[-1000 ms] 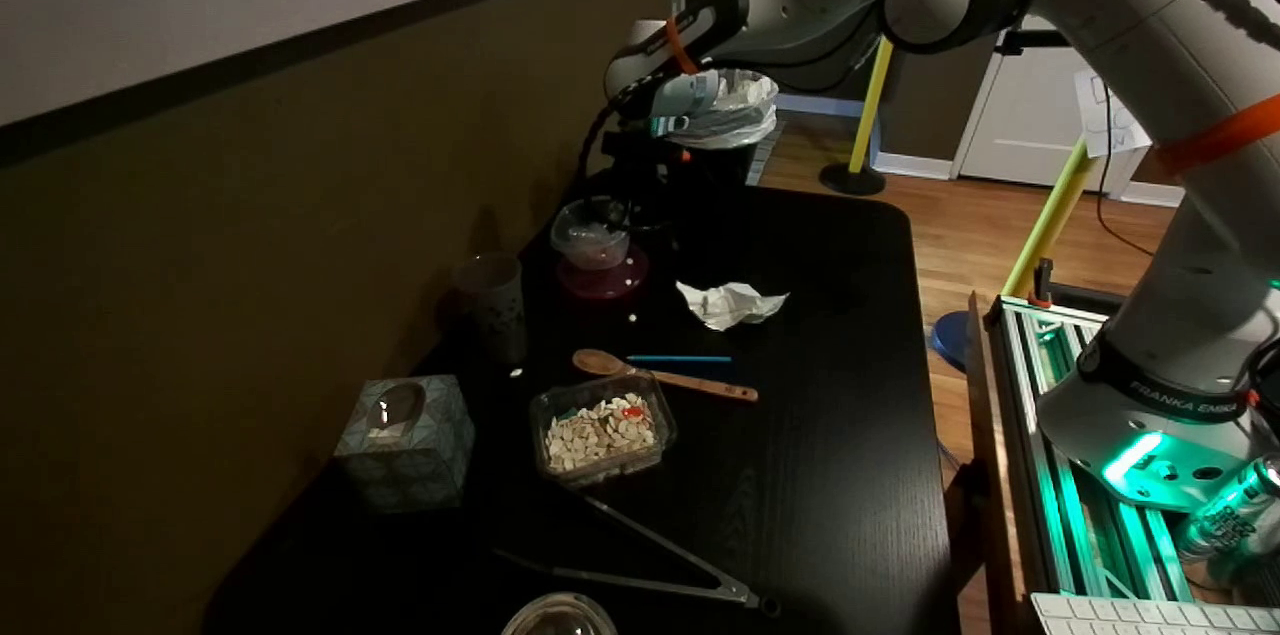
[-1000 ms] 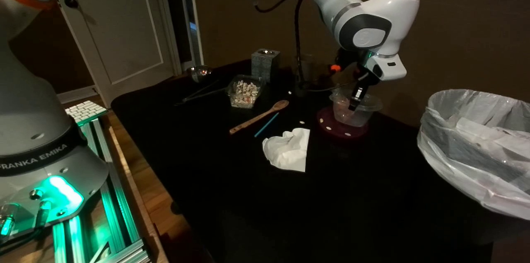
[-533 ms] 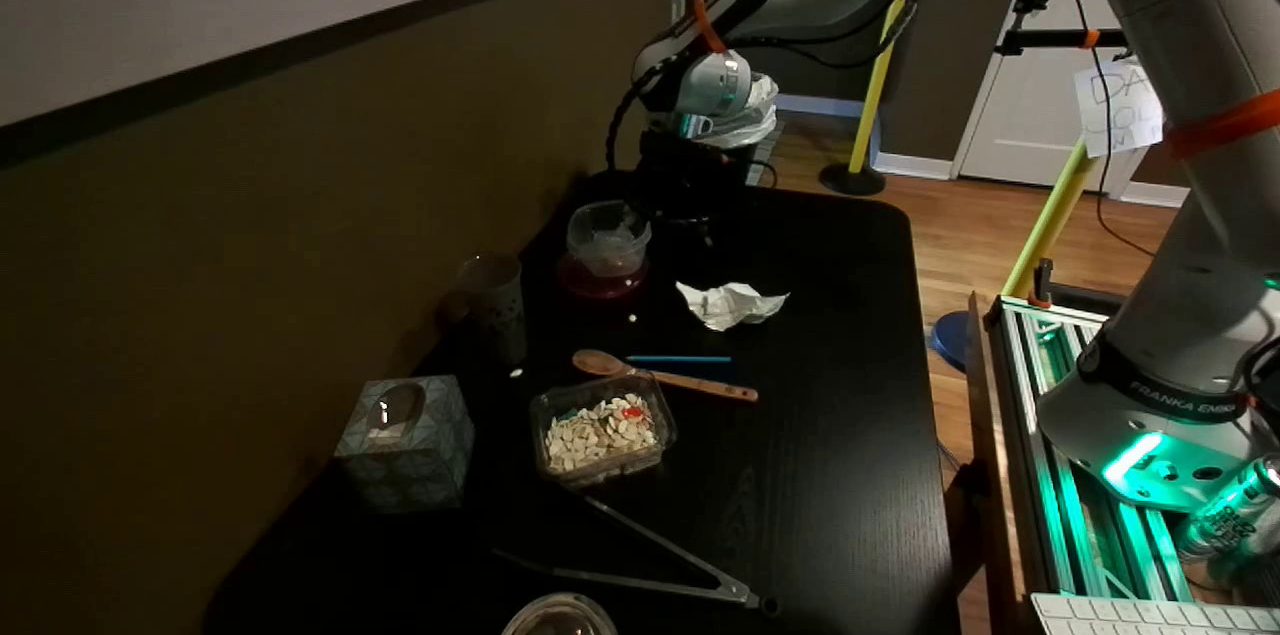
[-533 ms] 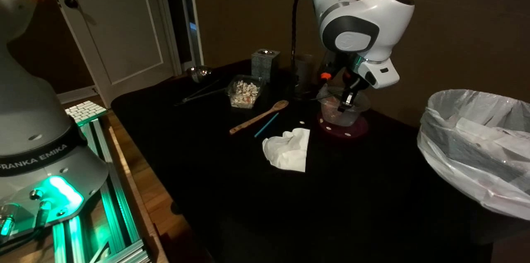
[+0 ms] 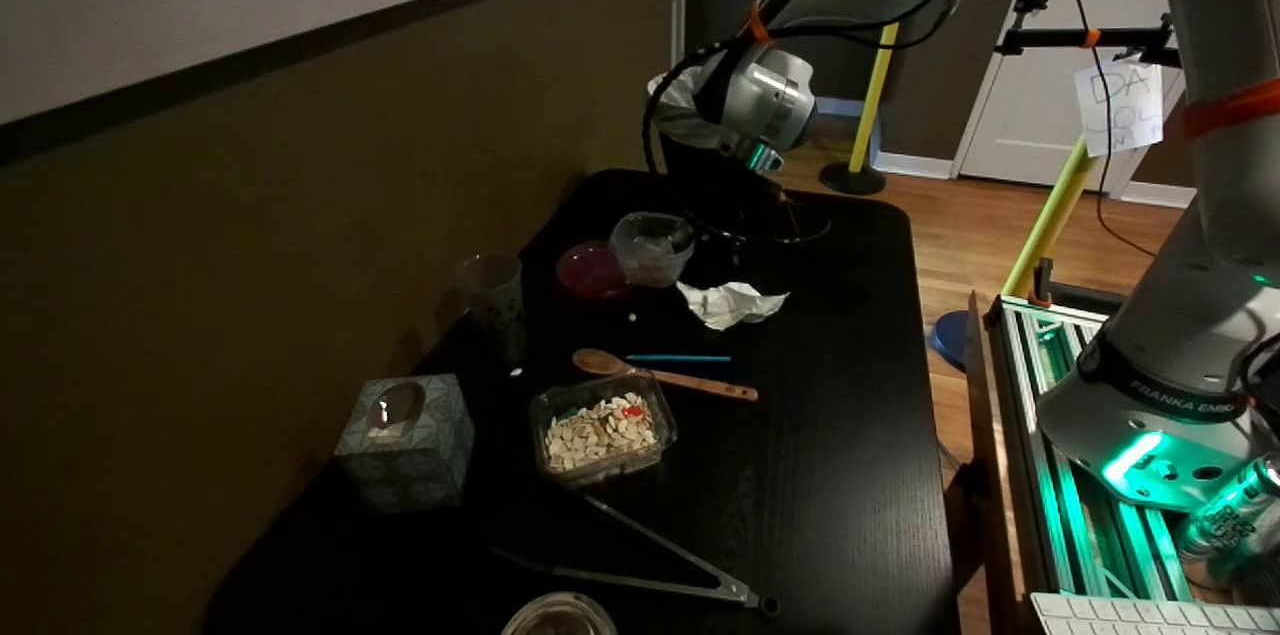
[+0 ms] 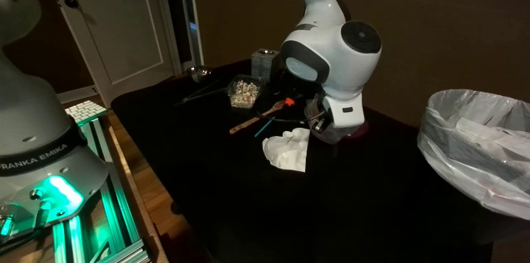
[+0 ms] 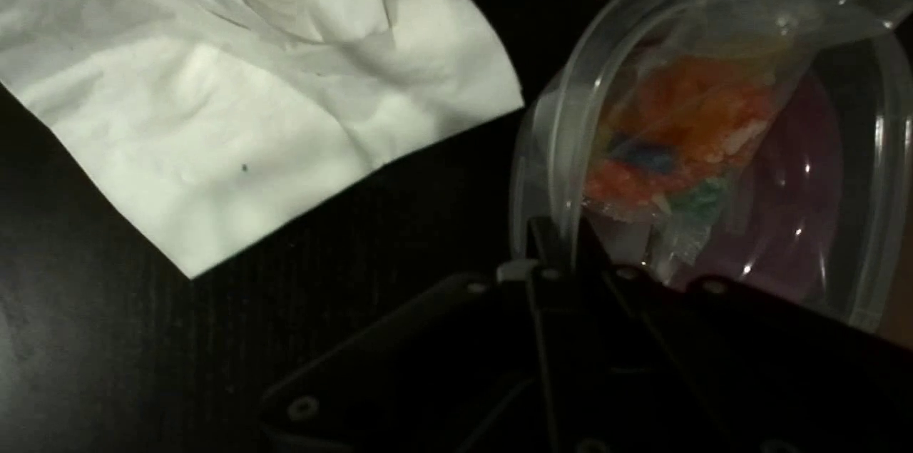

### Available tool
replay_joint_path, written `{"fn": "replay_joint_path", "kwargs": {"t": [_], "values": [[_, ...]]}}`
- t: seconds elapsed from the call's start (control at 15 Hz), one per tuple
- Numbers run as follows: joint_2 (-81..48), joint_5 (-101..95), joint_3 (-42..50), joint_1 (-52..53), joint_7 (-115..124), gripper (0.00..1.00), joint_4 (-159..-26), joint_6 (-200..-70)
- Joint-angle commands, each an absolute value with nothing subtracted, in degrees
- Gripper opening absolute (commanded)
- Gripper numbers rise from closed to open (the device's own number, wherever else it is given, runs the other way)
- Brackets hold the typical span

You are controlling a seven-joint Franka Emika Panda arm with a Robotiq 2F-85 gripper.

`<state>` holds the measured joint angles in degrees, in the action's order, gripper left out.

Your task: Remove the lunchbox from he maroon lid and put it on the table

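The lunchbox, a see-through tub [image 5: 650, 253] with a clear bag of coloured bits in it, is beside the maroon lid [image 5: 588, 271], towards the crumpled paper. It is partly behind the arm in an exterior view [image 6: 334, 135]. My gripper [image 7: 560, 225] is shut on the lunchbox's rim, one finger inside and one outside, in the wrist view [image 7: 888, 175]. The maroon lid also shows at the arm's far side [image 6: 359, 132] and through the tub's clear wall in the wrist view. I cannot tell whether the tub touches the black table [image 5: 810, 495].
Crumpled white paper [image 5: 730, 304] lies close beside the tub. A blue pencil [image 5: 680, 358], wooden spoon [image 5: 700, 385], rectangular tub of crumbly food [image 5: 600, 433], tongs [image 5: 660, 555], tissue box [image 5: 410, 445] and cup [image 5: 492, 305] stand around. A lined trash bin [image 6: 468, 151] stands past the table's end.
The arm has moved away from the wall towards the white paper, carrying the lunchbox off the maroon lid. The maroon lid, paper and other objects have stayed in place.
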<state>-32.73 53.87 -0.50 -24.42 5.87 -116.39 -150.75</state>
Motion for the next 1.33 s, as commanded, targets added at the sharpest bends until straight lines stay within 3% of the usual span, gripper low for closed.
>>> {"fn": "replay_joint_path", "kwargs": {"t": [0.0,0.33,0.67,0.73,1.07,1.13,1.27], "values": [[-28.4,69.2,-1.0,-25.8,0.5,0.02,-123.7,-154.6],[-25.9,83.1,-2.9,-28.6,-2.4,0.02,-127.4,-158.6],[-24.2,82.0,-1.2,-27.1,7.0,0.02,-131.6,-160.6],[-24.1,83.0,4.2,-21.8,9.5,0.02,-132.1,-159.0],[-23.6,83.2,9.0,-15.3,22.3,0.02,-134.2,-164.0],[-23.5,82.9,9.5,-14.4,24.1,0.31,-134.4,-164.8],[-22.9,81.1,10.0,-12.9,24.9,0.38,-134.4,-164.7]]}}
